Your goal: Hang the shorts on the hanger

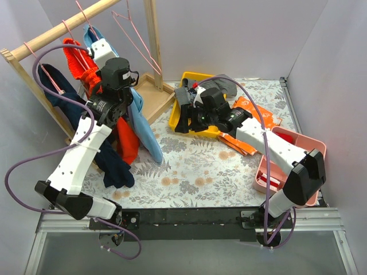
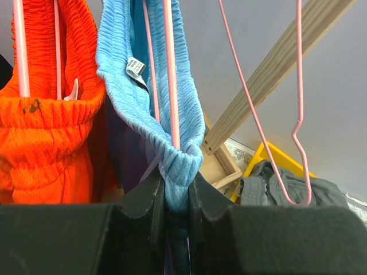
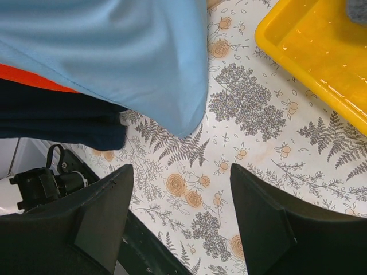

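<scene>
Here the left pincer (image 2: pixel 176 197) clamps the sky-blue shorts (image 2: pixel 123 63) hanging on the pink hanger (image 2: pixel 171 74), while the right pincer (image 3: pixel 182 217) hovers agape and empty above the table (image 3: pixel 252 132).

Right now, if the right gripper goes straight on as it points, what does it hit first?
Probably the hanging shorts, just ahead of the right gripper with its fingers open. Depth is unclear; it might meet the floral table cover instead.

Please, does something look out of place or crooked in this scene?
Yes. The shorts hang bunched around the wire of the hanger, a fold pinched in the left claw, not spread flat. Also, an orange cloth lies crumpled on the table beside the yellow tray.
</scene>
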Controlling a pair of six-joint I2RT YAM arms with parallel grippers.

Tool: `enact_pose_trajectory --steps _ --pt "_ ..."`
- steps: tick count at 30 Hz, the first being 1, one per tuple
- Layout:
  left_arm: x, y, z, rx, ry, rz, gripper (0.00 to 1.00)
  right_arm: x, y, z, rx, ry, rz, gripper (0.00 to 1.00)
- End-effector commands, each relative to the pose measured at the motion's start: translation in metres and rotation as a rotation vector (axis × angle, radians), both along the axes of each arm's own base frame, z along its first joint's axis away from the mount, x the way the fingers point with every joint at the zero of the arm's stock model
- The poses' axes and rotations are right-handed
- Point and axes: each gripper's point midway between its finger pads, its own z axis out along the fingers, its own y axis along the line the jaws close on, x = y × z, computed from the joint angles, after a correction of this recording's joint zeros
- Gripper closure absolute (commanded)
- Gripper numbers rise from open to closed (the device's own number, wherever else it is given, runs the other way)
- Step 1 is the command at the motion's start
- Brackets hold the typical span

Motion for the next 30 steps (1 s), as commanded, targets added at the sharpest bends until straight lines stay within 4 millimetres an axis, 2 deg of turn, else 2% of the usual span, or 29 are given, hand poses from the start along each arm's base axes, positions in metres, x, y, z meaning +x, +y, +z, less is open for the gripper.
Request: enact_pose_trajectory --steps 1,5,11,15,17,18,21,23,27,28,30 --pt "0.008 0.002 0.022 -0.072 -0.080 -0.027 1.00 0.000 -0.009 0.015 0.004 -0.056 -0.005 0.25" --pt "0.014 0.005 0.016 -0.078 -0.066 -0.040 1.00 -0.002 -0.012 0.015 0.002 -0.061 -0.009 0.25" --pt "0.017 0.005 -0.009 -0.075 -0.021 -0.065 1.00 -0.003 -0.016 0.013 -0.003 -0.066 -0.019 0.24" --pt "0.013 0.001 -0.013 -0.082 -0.009 -0.102 0.98 -0.004 -0.022 0.014 -0.008 -0.080 -0.033 0.24" --pt "0.010 0.000 -0.014 -0.078 -0.003 -0.113 0.84 -0.004 -0.025 0.014 -0.013 -0.086 -0.044 0.24" --pt "0.005 0.002 -0.012 -0.075 -0.006 -0.116 0.64 -0.006 -0.026 0.017 -0.009 -0.095 -0.044 0.23" --pt "-0.005 0.002 -0.010 -0.068 -0.001 -0.148 0.21 -0.006 -0.029 0.018 -0.008 -0.107 -0.053 0.23" --pt "-0.011 0.000 -0.009 -0.070 0.007 -0.173 0.04 -0.006 -0.030 0.019 -0.004 -0.110 -0.053 0.23" --pt "-0.033 -0.004 -0.010 -0.064 0.053 -0.244 0.02 -0.007 -0.033 0.027 0.003 -0.134 -0.059 0.22" --pt "-0.042 -0.003 -0.003 -0.065 0.038 -0.260 0.02 -0.007 -0.035 0.027 -0.001 -0.139 -0.066 0.22" --pt "-0.051 -0.006 -0.002 -0.065 0.052 -0.297 0.02 -0.004 -0.041 0.030 -0.014 -0.165 -0.091 0.21"
